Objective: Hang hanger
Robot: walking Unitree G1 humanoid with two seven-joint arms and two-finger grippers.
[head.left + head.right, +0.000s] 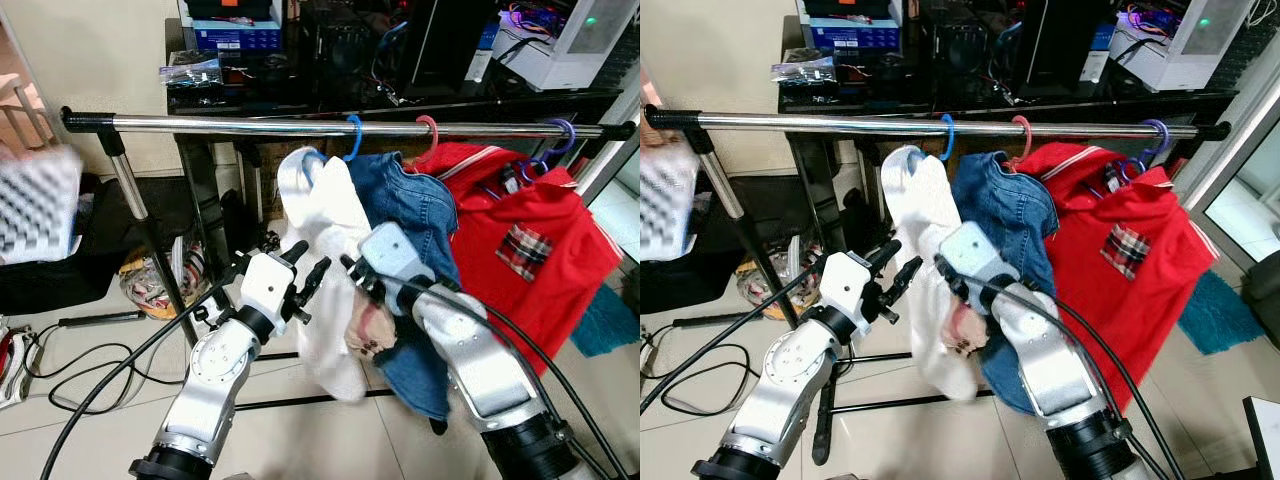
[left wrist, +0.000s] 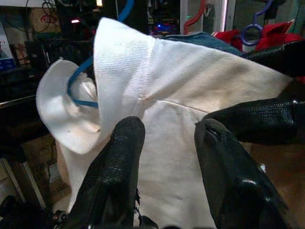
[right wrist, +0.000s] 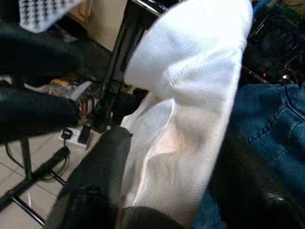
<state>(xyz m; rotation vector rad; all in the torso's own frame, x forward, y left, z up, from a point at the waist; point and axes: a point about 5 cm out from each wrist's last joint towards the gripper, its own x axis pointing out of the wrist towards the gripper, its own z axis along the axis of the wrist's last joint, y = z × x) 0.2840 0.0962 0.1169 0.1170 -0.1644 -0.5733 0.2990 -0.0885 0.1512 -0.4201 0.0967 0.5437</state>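
Lower centre of frame: left gripper (image 1: 305,272), fingers apart, empty, just beside white garment (image 1: 325,230). Right gripper (image 1: 352,272), fingers open around white garment cloth. Upper centre: blue hanger (image 1: 351,135) hooked on rail (image 1: 250,125). Risk: pull on cloth could tilt hook, unseat hanger, or slide garment off.
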